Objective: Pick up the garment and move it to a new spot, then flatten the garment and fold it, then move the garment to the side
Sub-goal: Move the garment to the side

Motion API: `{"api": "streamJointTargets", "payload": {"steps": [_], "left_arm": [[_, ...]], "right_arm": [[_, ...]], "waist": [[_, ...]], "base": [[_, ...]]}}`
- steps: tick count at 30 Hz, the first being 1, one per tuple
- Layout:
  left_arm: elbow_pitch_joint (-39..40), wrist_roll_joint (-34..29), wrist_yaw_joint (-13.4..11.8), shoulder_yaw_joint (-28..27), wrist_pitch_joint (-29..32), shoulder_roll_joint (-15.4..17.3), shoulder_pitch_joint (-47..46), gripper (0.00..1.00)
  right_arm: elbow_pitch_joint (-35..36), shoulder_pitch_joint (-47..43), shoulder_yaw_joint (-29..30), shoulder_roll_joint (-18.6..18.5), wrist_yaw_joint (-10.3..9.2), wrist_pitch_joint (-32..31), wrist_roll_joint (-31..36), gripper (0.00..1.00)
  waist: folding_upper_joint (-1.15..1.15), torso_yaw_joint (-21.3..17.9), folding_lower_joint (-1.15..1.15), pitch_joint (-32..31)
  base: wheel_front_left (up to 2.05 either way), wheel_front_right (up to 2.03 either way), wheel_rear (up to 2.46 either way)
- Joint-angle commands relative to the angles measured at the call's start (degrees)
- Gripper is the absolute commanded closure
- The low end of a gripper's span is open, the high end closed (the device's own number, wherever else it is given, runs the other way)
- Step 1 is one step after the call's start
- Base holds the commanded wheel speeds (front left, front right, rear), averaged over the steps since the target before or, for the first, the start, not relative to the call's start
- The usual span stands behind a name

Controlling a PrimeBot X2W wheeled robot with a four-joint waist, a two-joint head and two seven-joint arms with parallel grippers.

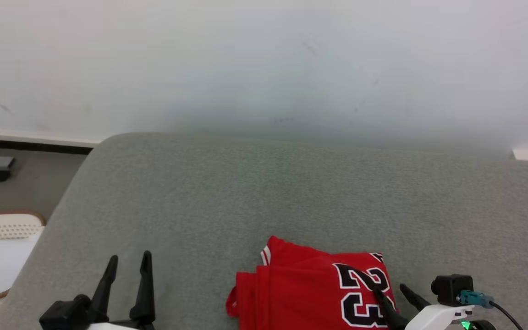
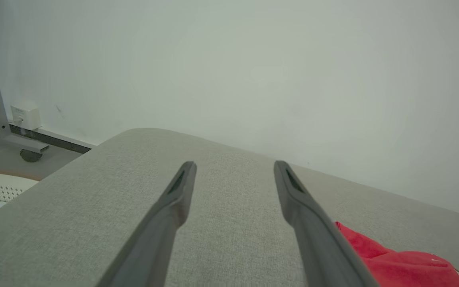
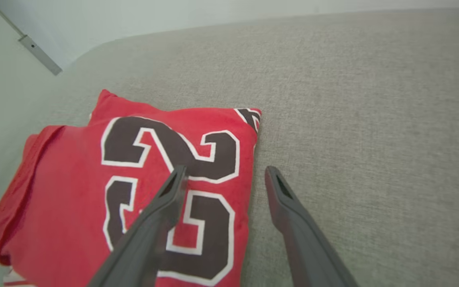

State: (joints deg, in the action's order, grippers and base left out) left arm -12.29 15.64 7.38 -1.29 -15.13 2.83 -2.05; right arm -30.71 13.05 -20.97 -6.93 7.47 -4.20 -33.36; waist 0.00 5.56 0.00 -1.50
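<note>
Garment (image 3: 54, 167) lies folded on cushion (image 1: 245, 192); we judge side-move next: left gripper (image 2: 233, 163), right gripper (image 3: 224, 169) fingers apart, must clamp an edge

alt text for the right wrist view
A folded red jersey with a black 23 lies on a grey fabric surface. The right gripper is open, one dark finger over the number, the other over bare fabric.

Red cloth garment (image 3: 94, 191), soft and matt; grey cushion (image 1: 227, 192) in coarse woven fabric; wall (image 1: 264, 59) smooth
</note>
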Motion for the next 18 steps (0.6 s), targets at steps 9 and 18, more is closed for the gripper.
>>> {"api": "streamJointTargets", "payload": {"steps": [9,18], "left_arm": [[-0.59,0.52,0.15,0.32,0.03,0.17,0.16,0.0],[-0.61,0.11,0.16,0.32,0.03,0.17,0.35,0.0]], "right_arm": [[-11.77,2.27,2.63,1.7,0.01,-4.67,1.2,0.0],[-15.45,4.11,3.18,2.82,-0.07,-3.56,0.85,1.0]], "waist": [[0.0,4.88,0.0,0.25],[0.0,5.48,0.0,0.38]], "base": [[0.0,0.0,0.0],[0.0,0.0,0.0]]}}
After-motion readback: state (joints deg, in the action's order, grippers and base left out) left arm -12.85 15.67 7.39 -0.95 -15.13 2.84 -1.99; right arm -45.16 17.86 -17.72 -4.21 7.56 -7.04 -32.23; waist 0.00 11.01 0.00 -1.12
